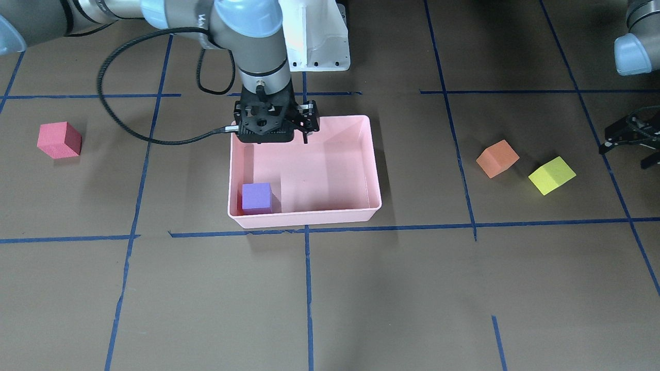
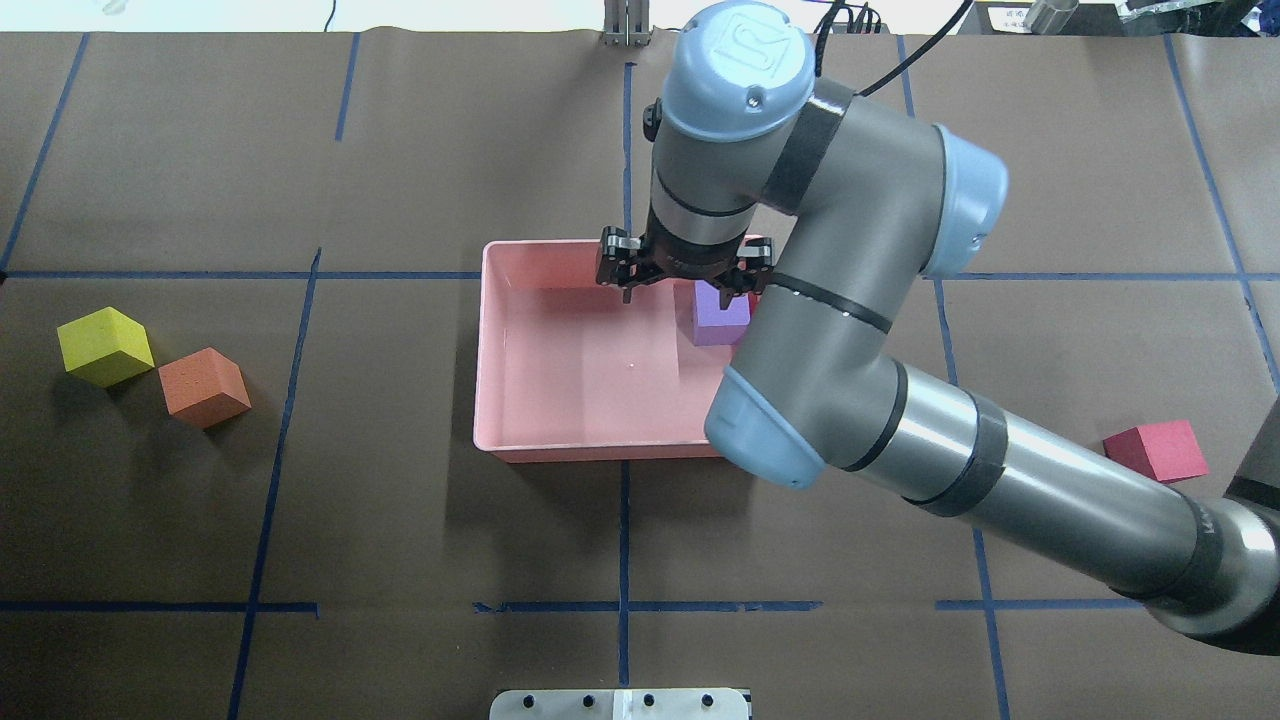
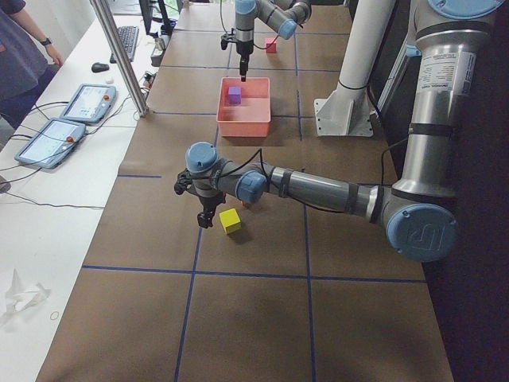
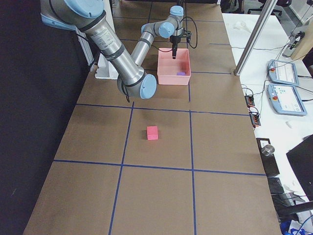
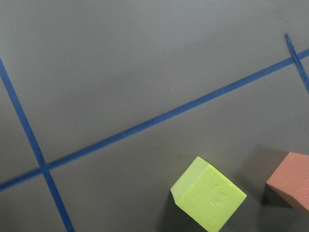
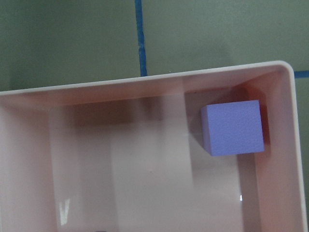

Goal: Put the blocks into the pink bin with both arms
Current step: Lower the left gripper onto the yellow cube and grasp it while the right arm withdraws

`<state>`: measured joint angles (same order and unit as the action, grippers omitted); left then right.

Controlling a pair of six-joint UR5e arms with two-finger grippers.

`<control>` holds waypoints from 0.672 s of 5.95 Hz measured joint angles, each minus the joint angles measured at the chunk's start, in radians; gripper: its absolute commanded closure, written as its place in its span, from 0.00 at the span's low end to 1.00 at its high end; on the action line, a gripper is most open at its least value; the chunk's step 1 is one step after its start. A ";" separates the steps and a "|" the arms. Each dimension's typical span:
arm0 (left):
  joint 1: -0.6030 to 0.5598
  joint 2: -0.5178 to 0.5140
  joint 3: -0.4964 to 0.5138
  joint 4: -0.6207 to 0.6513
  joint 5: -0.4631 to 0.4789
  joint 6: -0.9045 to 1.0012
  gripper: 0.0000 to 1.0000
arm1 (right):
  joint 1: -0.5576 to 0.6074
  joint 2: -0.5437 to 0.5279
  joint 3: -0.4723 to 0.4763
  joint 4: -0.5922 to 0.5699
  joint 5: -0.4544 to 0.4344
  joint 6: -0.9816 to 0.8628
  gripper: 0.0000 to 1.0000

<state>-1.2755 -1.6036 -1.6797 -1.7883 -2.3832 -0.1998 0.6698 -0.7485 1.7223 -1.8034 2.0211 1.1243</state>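
The right tool (image 1: 274,135) is hanging spread and empty over the pink bin (image 1: 304,219), purple block (image 1: 257,197) in its lower-left corner; the left tool (image 1: 626,136), also spread and empty, is high above the table, clear of the orange block (image 1: 497,158) beside the yellow-green block (image 1: 551,175).

purple block (image 1: 257,197) in pink bin (image 1: 305,218) corner

A brown-covered desk (image 1: 361,299) is marked into large squares by blue tape (image 1: 308,288). Along one side runs a white table (image 3: 36,231) carrying two tablets (image 3: 87,102), a keyboard (image 3: 127,40) and cables. A slanted metal post (image 3: 119,57) rises between them. Lighting is even.
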 measured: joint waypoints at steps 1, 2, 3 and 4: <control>0.049 0.029 0.000 -0.088 0.023 -0.241 0.00 | 0.053 -0.035 0.017 -0.003 0.045 -0.084 0.00; 0.084 0.043 0.000 -0.153 0.054 -0.465 0.00 | 0.112 -0.070 0.026 -0.003 0.090 -0.181 0.00; 0.101 0.046 0.005 -0.177 0.067 -0.605 0.00 | 0.150 -0.093 0.029 -0.004 0.117 -0.245 0.00; 0.132 0.043 0.011 -0.184 0.071 -0.694 0.00 | 0.165 -0.106 0.033 -0.003 0.126 -0.272 0.00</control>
<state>-1.1431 -1.5605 -1.6691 -1.9725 -2.3123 -0.8939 0.8348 -0.8544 1.7550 -1.8066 2.1474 0.8519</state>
